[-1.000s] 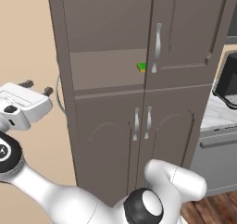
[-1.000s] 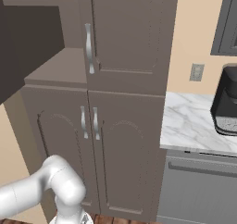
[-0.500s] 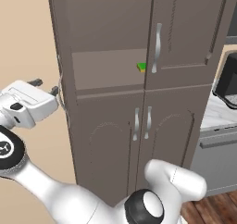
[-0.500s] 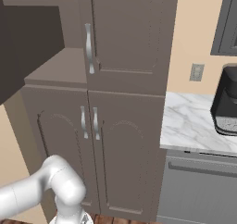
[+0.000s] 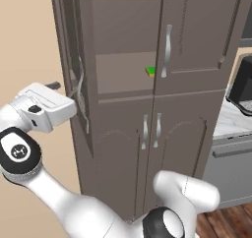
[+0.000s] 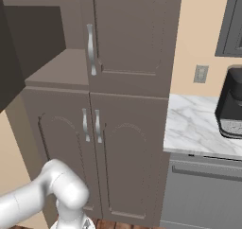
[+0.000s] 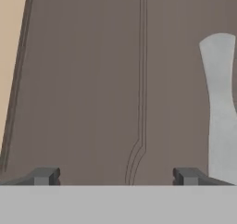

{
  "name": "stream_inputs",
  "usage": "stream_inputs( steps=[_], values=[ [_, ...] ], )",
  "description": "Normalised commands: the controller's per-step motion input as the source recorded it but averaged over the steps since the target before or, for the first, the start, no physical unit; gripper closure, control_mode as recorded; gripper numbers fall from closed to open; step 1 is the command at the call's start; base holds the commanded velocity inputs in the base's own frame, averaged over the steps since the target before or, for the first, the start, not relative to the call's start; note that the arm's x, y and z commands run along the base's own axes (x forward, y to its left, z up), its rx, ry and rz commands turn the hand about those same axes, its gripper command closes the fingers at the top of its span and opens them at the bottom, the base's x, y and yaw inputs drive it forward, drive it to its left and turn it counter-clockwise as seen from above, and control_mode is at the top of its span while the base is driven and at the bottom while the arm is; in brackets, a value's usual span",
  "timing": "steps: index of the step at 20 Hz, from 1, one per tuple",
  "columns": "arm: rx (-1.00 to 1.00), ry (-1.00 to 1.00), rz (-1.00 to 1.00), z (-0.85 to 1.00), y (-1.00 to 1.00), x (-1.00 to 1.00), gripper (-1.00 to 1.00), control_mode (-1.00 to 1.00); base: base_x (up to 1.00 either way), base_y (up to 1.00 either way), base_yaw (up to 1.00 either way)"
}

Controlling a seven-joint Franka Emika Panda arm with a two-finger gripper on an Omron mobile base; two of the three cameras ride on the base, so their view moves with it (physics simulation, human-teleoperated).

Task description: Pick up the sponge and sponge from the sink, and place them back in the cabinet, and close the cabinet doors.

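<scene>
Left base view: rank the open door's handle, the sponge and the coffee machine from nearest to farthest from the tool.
1. Open door's handle: right beside the tool, on the swung-out left door.
2. Sponge: on the cabinet shelf, at the closed door's edge.
3. Coffee machine: far right, on the counter.

Matt wood cabinet doors [image 7: 92, 79], brushed-metal handle [image 7: 220, 107].

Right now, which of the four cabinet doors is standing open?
The upper left door, swung out edge-on beside the pincer. The upper right door and both arched lower doors are shut.
</scene>
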Motion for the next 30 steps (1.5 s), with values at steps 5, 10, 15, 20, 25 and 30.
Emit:
stream_inputs(
  steps=[5,10,15,20,25,30],
  values=[
    [0.0,0.0,0.0,0.0,-0.53,0.0,-1.0,-1.0,0.0,0.0,0.0],
    [0.0,0.0,0.0,0.0,-0.54,0.0,-1.0,-1.0,0.0,0.0,0.0],
    [0.0,0.0,0.0,0.0,-0.52,0.03,-1.0,-1.0,0.0,0.0,0.0],
    [0.0,0.0,0.0,-0.02,-0.49,0.09,-1.0,-1.0,0.0,0.0,0.0],
    [0.0,0.0,0.03,-0.05,-0.5,0.15,-1.0,-1.0,0.0,0.0,0.0],
    [0.0,0.0,0.06,-0.08,-0.49,0.21,-1.0,-1.0,0.0,0.0,0.0]
  ],
)
